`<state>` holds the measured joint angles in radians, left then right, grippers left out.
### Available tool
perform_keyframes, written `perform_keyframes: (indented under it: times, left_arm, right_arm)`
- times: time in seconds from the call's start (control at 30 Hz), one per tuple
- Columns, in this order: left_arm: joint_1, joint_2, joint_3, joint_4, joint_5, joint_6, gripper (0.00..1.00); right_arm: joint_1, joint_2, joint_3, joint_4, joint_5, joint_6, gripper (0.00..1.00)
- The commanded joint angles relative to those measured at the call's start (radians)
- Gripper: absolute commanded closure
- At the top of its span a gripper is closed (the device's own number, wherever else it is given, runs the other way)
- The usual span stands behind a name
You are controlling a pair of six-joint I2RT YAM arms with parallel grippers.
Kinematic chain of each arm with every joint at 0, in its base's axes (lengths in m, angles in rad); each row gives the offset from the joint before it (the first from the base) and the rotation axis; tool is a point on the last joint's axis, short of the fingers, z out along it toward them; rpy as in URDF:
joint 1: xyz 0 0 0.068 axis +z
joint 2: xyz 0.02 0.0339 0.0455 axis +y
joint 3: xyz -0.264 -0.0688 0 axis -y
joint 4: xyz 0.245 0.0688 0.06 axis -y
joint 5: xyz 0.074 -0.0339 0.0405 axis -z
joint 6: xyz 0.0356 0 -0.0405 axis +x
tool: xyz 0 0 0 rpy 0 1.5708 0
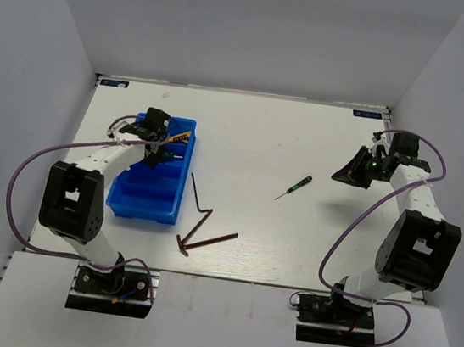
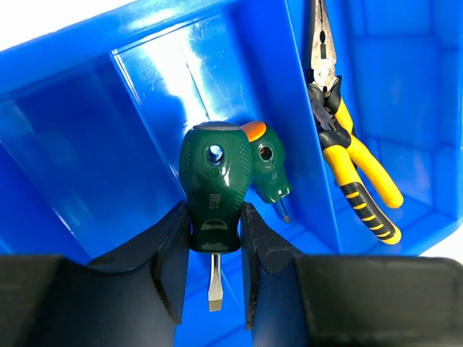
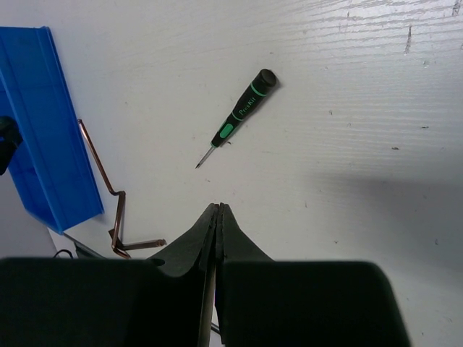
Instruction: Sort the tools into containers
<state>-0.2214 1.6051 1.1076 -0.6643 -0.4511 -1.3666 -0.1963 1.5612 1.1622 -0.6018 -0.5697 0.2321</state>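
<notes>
My left gripper [image 2: 215, 224] is shut on a stubby green screwdriver [image 2: 212, 181], blade pointing down, held over the blue bin [image 2: 87, 144]. A second green screwdriver with an orange cap [image 2: 268, 170] rests in the same compartment, touching the held one. Yellow-and-black pliers [image 2: 351, 152] lie in the neighbouring compartment. From above, the left gripper [image 1: 153, 135] hovers over the bin's [image 1: 139, 200] far end. A thin green-and-black screwdriver [image 1: 293, 187] [image 3: 242, 116] lies on the table's middle. Dark brown hex keys [image 1: 210, 239] [image 3: 108, 189] lie near the bin. My right gripper [image 1: 354, 171] [image 3: 218, 210] is shut and empty, raised at the right.
One hex key [image 1: 196, 193] lies just right of the bin's long wall [image 3: 51, 137]. White walls enclose the table on the left, back and right. Purple cables loop beside both arms.
</notes>
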Motion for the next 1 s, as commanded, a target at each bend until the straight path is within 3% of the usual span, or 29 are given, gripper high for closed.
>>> perform_keyframes:
  times: [0.0, 0.03, 0.13, 0.23, 0.33, 0.57, 0.67, 0.87, 0.97]
  left_arm:
    - [0.007, -0.019, 0.017, 0.040, -0.001, -0.020, 0.61]
    - [0.007, -0.019, 0.017, 0.040, 0.008, -0.020, 0.63]
    - [0.007, -0.034, 0.026, 0.040, 0.046, -0.011, 0.97]
    - [0.007, -0.094, 0.000, 0.064, 0.058, -0.011, 1.00]
    - [0.007, -0.105, 0.000, 0.084, 0.058, -0.011, 0.92]
    - [0.007, -0.065, 0.057, 0.074, 0.048, 0.009, 0.92]
    - [0.007, -0.019, 0.057, 0.074, 0.058, 0.009, 0.86]
    - [0.007, 0.036, 0.070, 0.097, 0.058, 0.009, 0.68]
    - [0.007, 0.050, 0.081, 0.097, 0.068, 0.018, 0.52]
  right_arm:
    - [-0.005, -0.024, -0.009, 0.014, -0.025, 0.001, 0.97]
    - [-0.005, -0.024, -0.009, 0.014, -0.027, 0.003, 0.97]
    - [-0.006, -0.027, -0.007, 0.014, -0.025, 0.003, 0.97]
    - [-0.008, -0.027, -0.007, 0.017, -0.024, 0.001, 0.97]
    - [-0.006, -0.024, -0.009, 0.014, -0.024, 0.001, 0.97]
    - [-0.006, -0.026, -0.009, 0.017, -0.030, 0.001, 0.96]
    - [-0.006, -0.026, -0.009, 0.014, -0.032, 0.003, 0.96]
    - [-0.009, -0.026, -0.009, 0.014, -0.036, 0.003, 0.96]
    - [-0.015, -0.026, -0.009, 0.013, -0.044, 0.001, 0.96]
